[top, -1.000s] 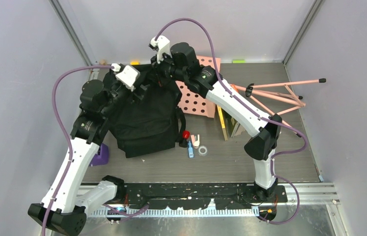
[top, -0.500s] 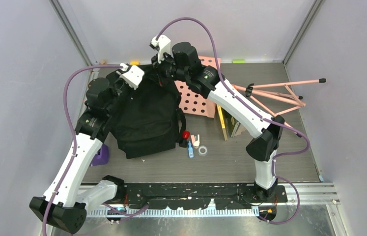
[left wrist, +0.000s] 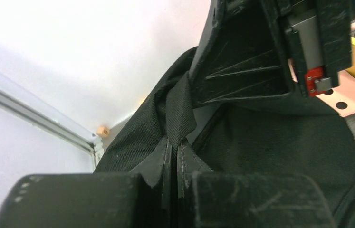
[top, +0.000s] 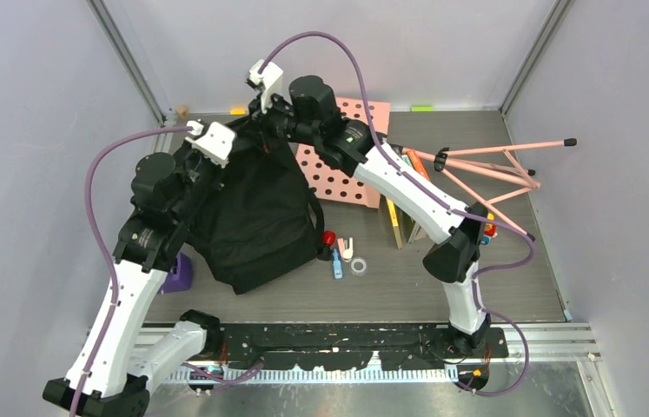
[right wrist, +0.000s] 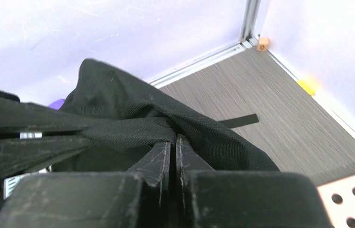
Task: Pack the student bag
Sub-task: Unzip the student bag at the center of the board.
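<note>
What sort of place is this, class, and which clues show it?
Likely a robot lab test cell: plain lilac walls, two arms bolted to the table, staged props like the student bag.

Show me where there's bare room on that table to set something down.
The widest bare patch is front right, between the tape ring, the books, the pink tripod and the front rail. A strip behind the tripod is bare too. Around the student bag it is crowded.

Top external camera high above, looking down on the whole table (top: 416,287), left wrist camera right behind the left gripper (left wrist: 174,142), right wrist camera right behind the right gripper (right wrist: 173,138), both very near, facing out past the jaws, all three sharing the student bag (top: 260,217) fabric just ahead of each pincer.
</note>
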Robot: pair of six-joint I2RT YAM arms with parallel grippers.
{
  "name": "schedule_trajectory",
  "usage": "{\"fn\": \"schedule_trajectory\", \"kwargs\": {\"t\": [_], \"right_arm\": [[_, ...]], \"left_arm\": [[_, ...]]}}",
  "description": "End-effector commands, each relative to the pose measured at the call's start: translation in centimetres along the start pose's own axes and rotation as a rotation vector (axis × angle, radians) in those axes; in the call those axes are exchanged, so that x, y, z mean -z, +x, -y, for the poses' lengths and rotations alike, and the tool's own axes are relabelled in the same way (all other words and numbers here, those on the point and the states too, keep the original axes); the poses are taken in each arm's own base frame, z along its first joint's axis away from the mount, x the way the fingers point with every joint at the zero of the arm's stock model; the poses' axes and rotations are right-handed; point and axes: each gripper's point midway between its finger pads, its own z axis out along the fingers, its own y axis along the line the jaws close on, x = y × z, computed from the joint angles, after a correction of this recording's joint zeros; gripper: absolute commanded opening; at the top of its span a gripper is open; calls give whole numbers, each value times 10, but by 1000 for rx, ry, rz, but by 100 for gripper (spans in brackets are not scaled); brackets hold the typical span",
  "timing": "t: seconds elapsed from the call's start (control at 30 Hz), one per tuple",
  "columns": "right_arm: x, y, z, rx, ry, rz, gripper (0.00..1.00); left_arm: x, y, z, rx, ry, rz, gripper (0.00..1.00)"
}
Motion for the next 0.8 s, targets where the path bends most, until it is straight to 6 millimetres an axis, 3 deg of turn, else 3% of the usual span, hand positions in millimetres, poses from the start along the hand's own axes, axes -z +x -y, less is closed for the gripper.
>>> {"fn": "schedule_trajectory", "kwargs": {"t": [0.0,0.1,0.2,0.33,0.4,0.43,0.47,0.5,0.53,0.57,0.6,0.63,0.67,0.7,0.73,0.77], "right_arm": [[-10,-31,56,36,192,115,8],[-9,-31,59,31,209,100,17],[4,-30,55,-19,214,75,29],[35,-21,36,-159,199,53,62],[52,-26,27,-237,200,104,71],[70,-41,20,-302,197,152,72],[70,-24,21,-343,214,141,75],[83,-32,15,-410,209,175,75],[84,-19,19,-453,244,171,76],[94,-25,14,-526,243,202,76],[93,-11,14,-567,259,201,76],[101,-17,9,-643,249,235,76],[99,-4,7,-683,259,245,76],[107,-9,2,-761,248,280,76],[105,4,-3,-824,254,290,75],[113,-1,-8,-849,248,323,74]], "left_arm": [[38,-30,-9,125,-39,55,0],[41,-20,-9,230,-71,12,0],[40,-12,-11,317,-101,-61,0],[39,-9,-17,406,-157,-100,0],[41,-10,-20,459,-188,-93,0],[42,-12,-21,477,-192,-88,0],[43,-15,-20,494,-186,-83,0],[44,-17,-17,509,-173,-78,0],[45,-20,-14,522,-154,-75,0],[46,-21,-11,534,-136,-78,0],[46,-22,-8,544,-120,-84,0],[47,-22,-4,552,-103,-94,0],[48,-22,-2,558,-92,-101,0],[48,-21,1,563,-78,-109,0],[49,-21,3,568,-66,-115,0],[49,-20,5,573,-61,-120,0]]}}
